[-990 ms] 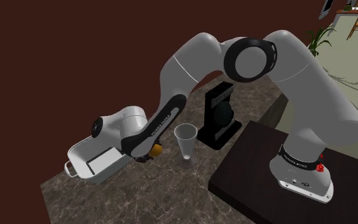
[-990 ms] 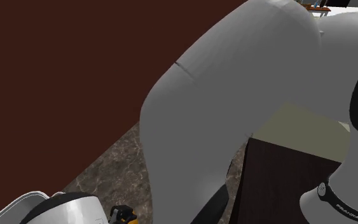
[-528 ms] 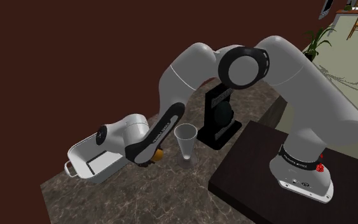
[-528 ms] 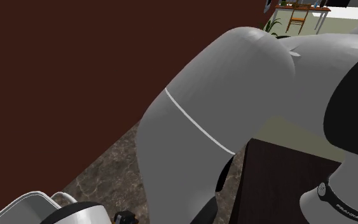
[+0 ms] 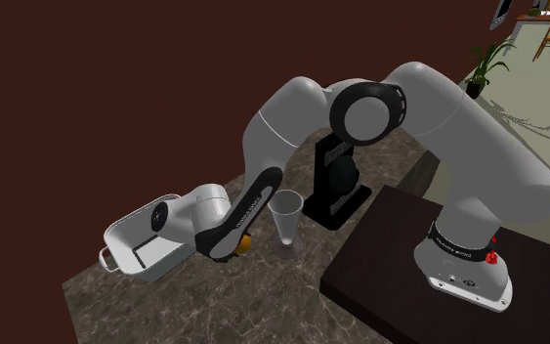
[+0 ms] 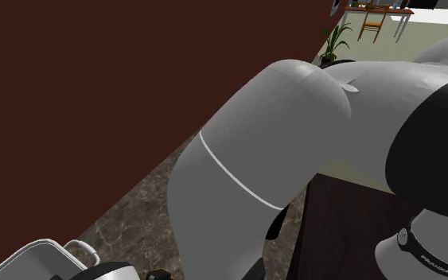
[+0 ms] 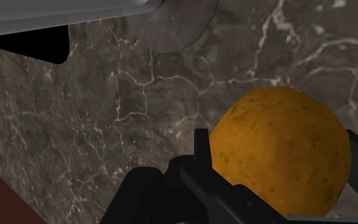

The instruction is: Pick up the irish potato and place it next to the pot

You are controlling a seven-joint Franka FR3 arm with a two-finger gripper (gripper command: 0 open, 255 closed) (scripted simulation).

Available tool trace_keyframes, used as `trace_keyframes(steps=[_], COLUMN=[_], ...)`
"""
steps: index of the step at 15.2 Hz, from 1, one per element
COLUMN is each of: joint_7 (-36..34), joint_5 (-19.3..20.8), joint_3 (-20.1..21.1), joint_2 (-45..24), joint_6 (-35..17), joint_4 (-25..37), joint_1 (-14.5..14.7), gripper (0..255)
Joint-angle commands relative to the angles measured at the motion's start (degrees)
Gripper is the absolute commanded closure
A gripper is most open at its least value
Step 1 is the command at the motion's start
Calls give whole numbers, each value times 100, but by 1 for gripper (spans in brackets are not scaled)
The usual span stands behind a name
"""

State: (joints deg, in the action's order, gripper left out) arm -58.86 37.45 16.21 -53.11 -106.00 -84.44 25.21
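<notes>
The black fingers (image 7: 200, 151) are clamped on the orange-brown potato (image 7: 279, 160) over the marbled surface (image 7: 101, 121), just beside the white pot (image 5: 116, 237), a clear glass (image 5: 285, 217) slightly farther from the pot.

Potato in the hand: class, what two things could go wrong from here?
1. The round potato, clasped by the hand, may roll along the veined counter and away from the pot once released.
2. The glass stands close beside the forearm; a swing could topple it.
</notes>
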Motion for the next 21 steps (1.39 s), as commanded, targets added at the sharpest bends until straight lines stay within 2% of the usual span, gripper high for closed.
trace_keyframes(steps=[1, 4, 5, 10, 14, 21], joint_7=[0, 0, -2, 0, 133, 133], joint_5=[11, 13, 14, 13, -157, -157], joint_3=[-13, -10, -10, -10, 101, 101], joint_2=[-27, -28, -26, -28, 90, 90], joint_6=[-25, -24, -25, -24, 553, 553], joint_4=[3, 3, -1, 3, 472, 472], joint_1=[-9, -11, -11, -11, 168, 168], gripper=[255, 255, 0, 0, 0, 0])
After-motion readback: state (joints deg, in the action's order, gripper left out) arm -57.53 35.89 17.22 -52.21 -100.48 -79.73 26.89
